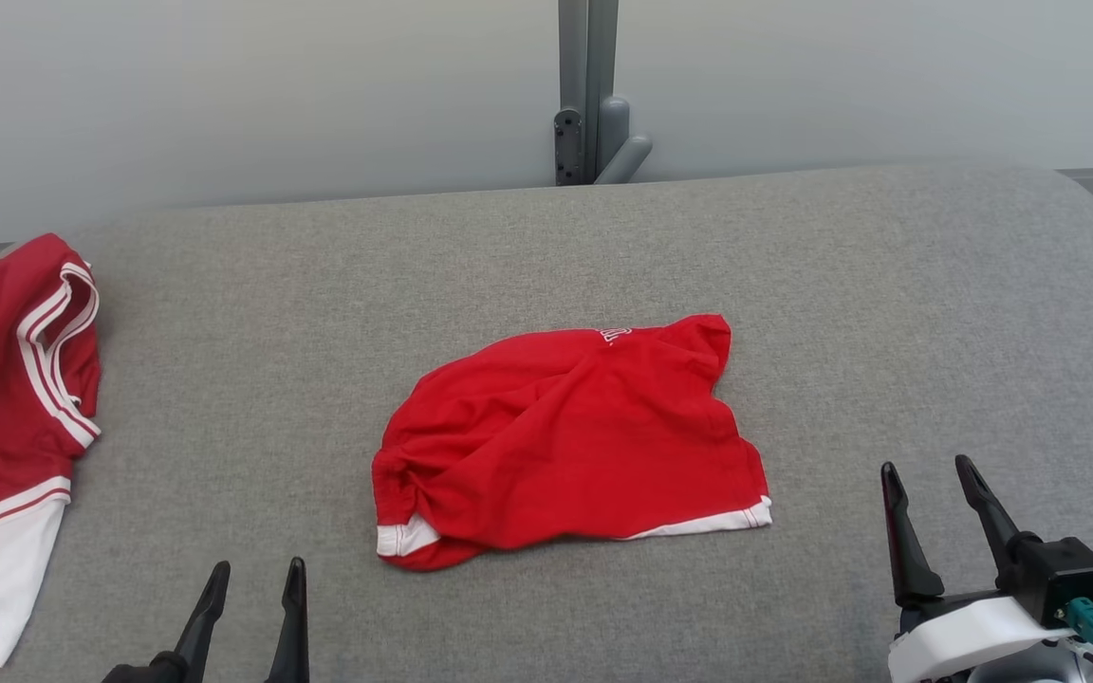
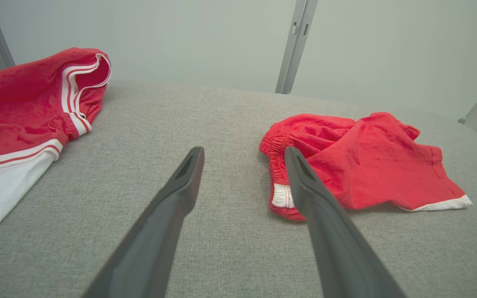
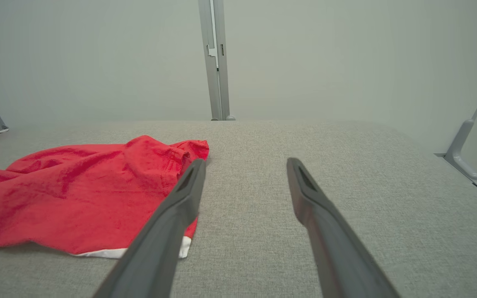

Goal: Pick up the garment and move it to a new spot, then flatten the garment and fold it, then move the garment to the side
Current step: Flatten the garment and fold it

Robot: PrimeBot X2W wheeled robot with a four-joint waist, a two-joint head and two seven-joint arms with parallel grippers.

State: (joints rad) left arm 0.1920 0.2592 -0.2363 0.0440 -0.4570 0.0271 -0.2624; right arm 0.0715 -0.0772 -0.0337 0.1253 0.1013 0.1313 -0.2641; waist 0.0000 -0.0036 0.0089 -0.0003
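A crumpled pair of red shorts [image 1: 565, 441] with white hem trim lies in the middle of the grey fabric surface [image 1: 603, 247], its elastic waist bunched at the left. The same red shorts [image 2: 367, 161] lie ahead and to the right in the left wrist view, and the red shorts [image 3: 85, 194] fill the left half of the right wrist view. My left gripper [image 1: 257, 569] stands open at the lower left, short of the shorts. Open too, my right gripper [image 1: 926, 470] waits at the lower right, clear of the hem. Neither holds anything.
A second red garment with white stripes and a white panel [image 1: 6, 417] lies at the surface's left edge, also as the striped garment [image 2: 23, 120]. A grey metal post [image 1: 589, 90] stands behind the surface against a pale wall. The surface drops away at the right.
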